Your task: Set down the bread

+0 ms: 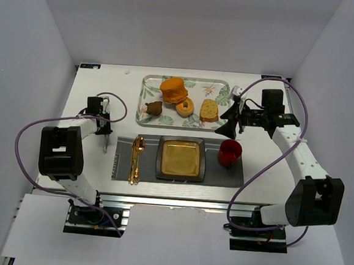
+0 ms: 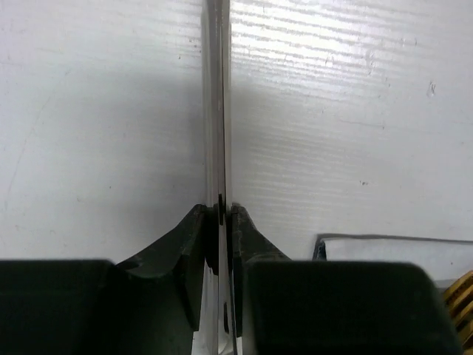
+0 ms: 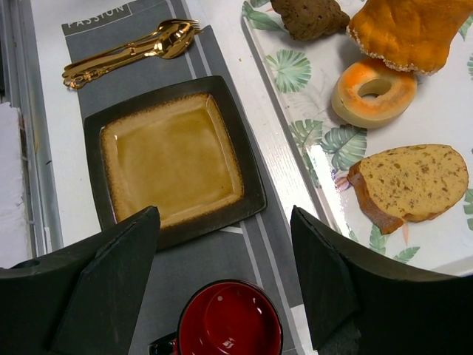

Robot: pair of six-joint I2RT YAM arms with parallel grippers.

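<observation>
- On the leaf-patterned tray (image 1: 199,86) at the far side of the table (image 1: 101,83), the bread (image 1: 209,110) lies flat near the tray's right end. A ring doughnut (image 1: 184,107) sits just beside it, and an orange cake (image 1: 173,89) and a dark brown lump (image 1: 154,108) lie further left.
- Right gripper (image 1: 232,121): it hovers just off the tray's right edge, close to the bread but not touching it. In the wrist view its claw (image 3: 223,222) is spread wide and empty, with the bread (image 3: 410,181) off to one side rather than between the fingers.
- Left gripper (image 1: 106,130): it is well apart from the tray, at the left edge of the grey mat (image 1: 223,173). Its claw is pressed together on a pair of metal tongs (image 2: 218,96), their two arms squeezed together.
- Place setting: a square brown plate (image 1: 181,157) sits bare at the middle of the mat. Gold cutlery (image 1: 137,157) lies to its left and a red cup (image 1: 230,152) to its right.
- Step in hand, as a judgement: the left gripper closing on the tongs, while the right one stays still.
- Next move, as a judgement: the left gripper must bring the tongs over the tray until the slice lies between their arms, then descend and close across the crust without nudging the doughnut. The carry to the plate, the likely goal, should pass clear of the cup.
</observation>
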